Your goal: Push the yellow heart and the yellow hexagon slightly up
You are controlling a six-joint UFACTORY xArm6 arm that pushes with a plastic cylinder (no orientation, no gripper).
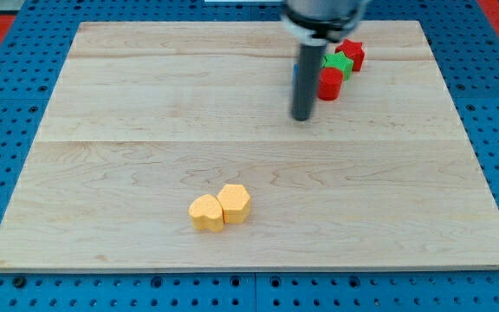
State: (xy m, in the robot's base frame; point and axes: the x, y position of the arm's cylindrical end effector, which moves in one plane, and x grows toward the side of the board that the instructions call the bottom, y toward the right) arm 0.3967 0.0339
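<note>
The yellow heart (pixel 205 212) and the yellow hexagon (pixel 234 203) lie touching side by side near the view's bottom centre of the wooden board (pixel 128 130), the heart on the left. My tip (pixel 302 118) rests on the board far above and to the right of them, well apart from both. The rod rises from it to the arm's dark end at the view's top.
A cluster of blocks sits at the view's top right beside the rod: a red cylinder (pixel 330 83), a green block (pixel 339 62), a red block (pixel 352 54) and a blue block (pixel 297 73) mostly hidden behind the rod. Blue pegboard surrounds the board.
</note>
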